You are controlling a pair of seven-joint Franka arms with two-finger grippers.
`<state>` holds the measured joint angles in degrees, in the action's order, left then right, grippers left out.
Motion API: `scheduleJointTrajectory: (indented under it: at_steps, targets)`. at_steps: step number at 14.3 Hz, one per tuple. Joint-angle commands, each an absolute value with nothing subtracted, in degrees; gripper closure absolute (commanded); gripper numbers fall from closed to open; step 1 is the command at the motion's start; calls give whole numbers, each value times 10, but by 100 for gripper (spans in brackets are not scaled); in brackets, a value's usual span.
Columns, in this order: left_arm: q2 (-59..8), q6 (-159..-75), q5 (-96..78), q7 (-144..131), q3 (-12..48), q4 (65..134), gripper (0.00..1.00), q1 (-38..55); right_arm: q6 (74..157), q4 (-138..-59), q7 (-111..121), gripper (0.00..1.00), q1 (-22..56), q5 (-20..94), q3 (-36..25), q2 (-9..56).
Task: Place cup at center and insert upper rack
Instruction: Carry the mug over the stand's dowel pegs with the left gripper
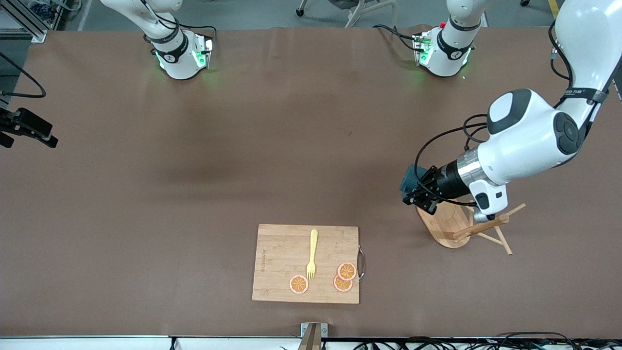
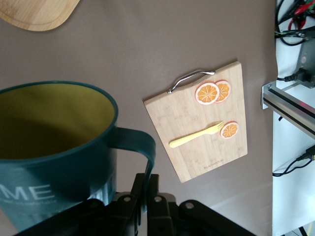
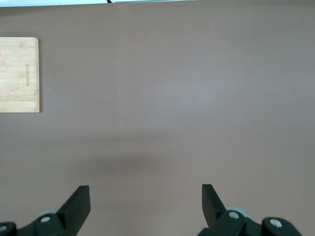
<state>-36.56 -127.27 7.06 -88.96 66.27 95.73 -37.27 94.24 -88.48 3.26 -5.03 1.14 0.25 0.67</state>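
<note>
The cup (image 1: 411, 178) is dark teal with a yellow inside (image 2: 49, 115) and white letters. It hangs in the air by its handle (image 2: 141, 143), with my left gripper (image 1: 422, 197) shut on that handle (image 2: 149, 181). Cup and gripper are over the table at the edge of the upper rack's oval bamboo base (image 1: 443, 224), which also shows in the left wrist view (image 2: 37, 12). The rack's thick post (image 1: 481, 228) and thin pegs slant toward the left arm's end of the table. My right gripper (image 3: 145, 192) is open over bare brown table, holding nothing.
A rectangular wooden cutting board (image 1: 282, 262) with a metal handle lies near the front edge, mid-table. On it are a yellow fork (image 1: 312, 253) and three orange slices (image 1: 346, 271). My right gripper (image 1: 26, 127) juts in at the right arm's end.
</note>
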Motion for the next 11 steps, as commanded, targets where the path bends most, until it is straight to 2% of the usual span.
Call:
scheduleJointTrajectory:
  at_steps: [1, 11]
  targets:
    - [-365, -1272, 30, -869, 672, 956, 100, -394, 942, -888, 36, 0, -52, 3, 3, 4]
    - [-381, -1272, 28, -813, 671, 948, 100, -427, 947, -887, 32, 0, -52, 2, 3, 13]
